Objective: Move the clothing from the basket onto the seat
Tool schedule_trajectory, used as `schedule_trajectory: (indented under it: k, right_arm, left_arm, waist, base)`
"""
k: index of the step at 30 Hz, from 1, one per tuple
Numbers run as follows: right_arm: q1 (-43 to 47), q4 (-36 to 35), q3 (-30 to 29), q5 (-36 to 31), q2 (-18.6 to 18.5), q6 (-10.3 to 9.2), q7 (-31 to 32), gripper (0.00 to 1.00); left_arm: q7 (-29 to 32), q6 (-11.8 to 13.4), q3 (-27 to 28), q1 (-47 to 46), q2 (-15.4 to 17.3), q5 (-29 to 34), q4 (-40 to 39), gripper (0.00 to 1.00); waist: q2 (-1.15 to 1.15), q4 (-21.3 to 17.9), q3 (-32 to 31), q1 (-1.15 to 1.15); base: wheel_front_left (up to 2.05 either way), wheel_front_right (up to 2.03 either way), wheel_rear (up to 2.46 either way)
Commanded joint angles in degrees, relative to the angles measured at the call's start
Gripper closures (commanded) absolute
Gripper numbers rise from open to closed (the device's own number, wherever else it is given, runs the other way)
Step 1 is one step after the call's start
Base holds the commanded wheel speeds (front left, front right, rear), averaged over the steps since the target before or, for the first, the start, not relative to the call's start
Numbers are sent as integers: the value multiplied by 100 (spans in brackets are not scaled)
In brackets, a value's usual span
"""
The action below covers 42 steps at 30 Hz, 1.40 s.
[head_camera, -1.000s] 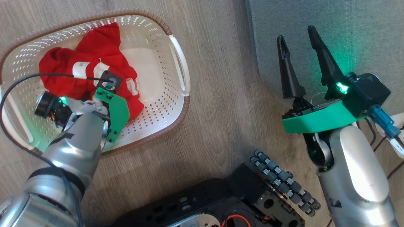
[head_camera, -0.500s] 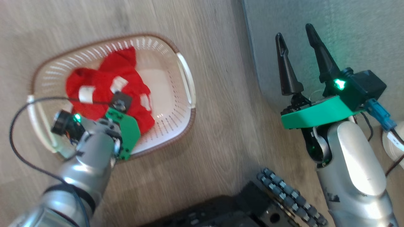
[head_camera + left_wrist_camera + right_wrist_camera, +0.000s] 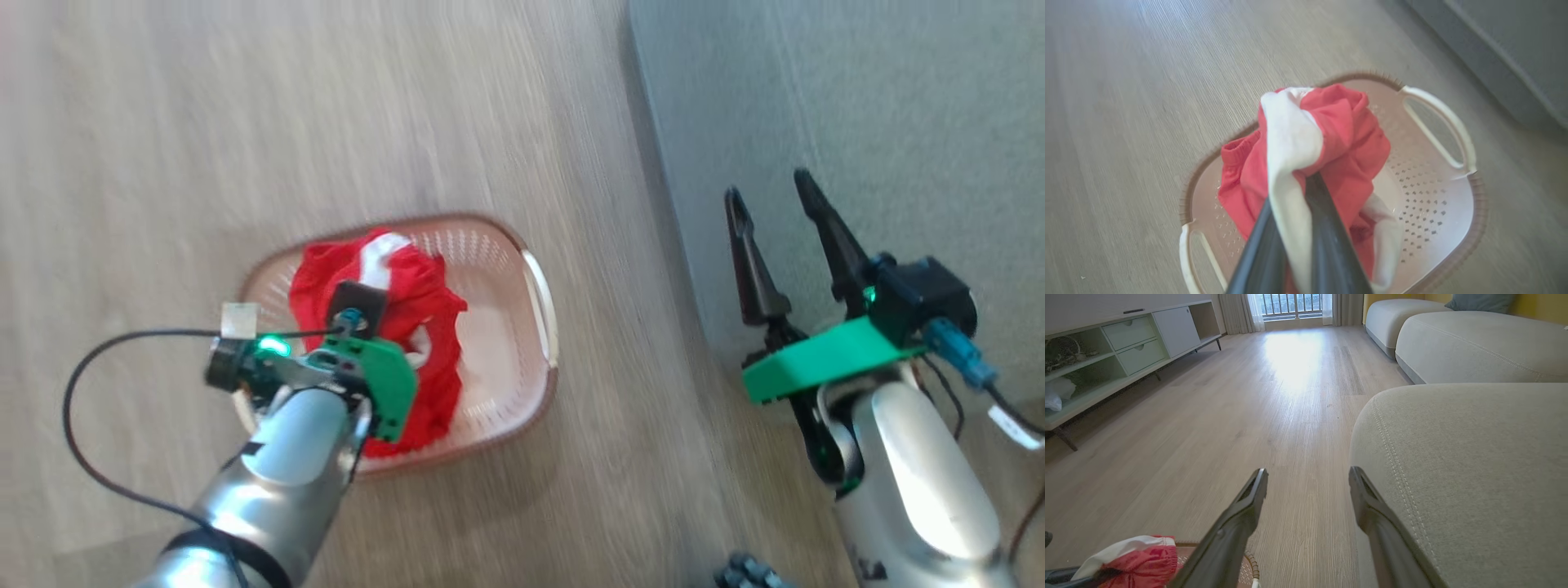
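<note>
The clothing (image 3: pixel 1347 139), a red bundle with a broad white band, hangs above the basket (image 3: pixel 1425 196) with my left gripper (image 3: pixel 1294 192) shut on the white band. From the head view, my left wrist covers those fingers; the clothing (image 3: pixel 424 327) bunches over the cream basket (image 3: pixel 510 327) on the wood floor. My right gripper (image 3: pixel 767 186) stands open at the edge of the grey-green seat (image 3: pixel 857 122), holding nothing. Its own view has the right gripper (image 3: pixel 1308 473) between the floor and the seat (image 3: pixel 1474 457), with the clothing (image 3: pixel 1135 555) at the lower left.
A pale low cabinet (image 3: pixel 1106 359) with drawers and shelves lines the far left wall. More sofa cushions (image 3: pixel 1474 347) lie beyond the seat. Bare wood floor (image 3: pixel 1290 396) runs between them. A wheel of my base (image 3: pixel 743 572) peeks in at the bottom.
The head camera has moved, so the basket now looks smaller and lower in the picture. My left gripper has lifted the clothing up out of the basket. The right gripper stays open.
</note>
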Motion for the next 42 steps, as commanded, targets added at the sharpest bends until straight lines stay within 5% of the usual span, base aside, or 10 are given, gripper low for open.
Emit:
schedule_trajectory:
  k: [1,13,22,33,42]
  right_arm:
    - [217,-94,63,-66,-94,-1,-52,0]
    - [739,12,98,-149,-132,-1,-52,0]
    - [1156,-269,402,-33,-263,-1,-52,0]
    - [1440,-846,699,109,-470,-1,-52,0]
    - [1393,-1252,1000,-164,-582,-1,-52,0]
  left_arm:
    - [-75,79,252,161,108,41,-575,100]
    - [-78,331,1238,1397,551,516,-3260,100]
    - [-78,238,2291,2408,381,1026,-5649,100]
    - [-78,-574,3009,2596,11,1003,-7905,100]
    - [-79,-987,2488,2580,-3,610,-8066,100]
  waist:
    - [0,408,-847,1]
    - [0,696,-1981,1]
    - [0,804,-2441,1]
    - [0,847,-2519,1]
    - [0,860,-2545,1]
  base:
    - [0,0,0]
    - [0,0,0]
    - [0,0,0]
    - [0,0,0]
    - [0,0,0]
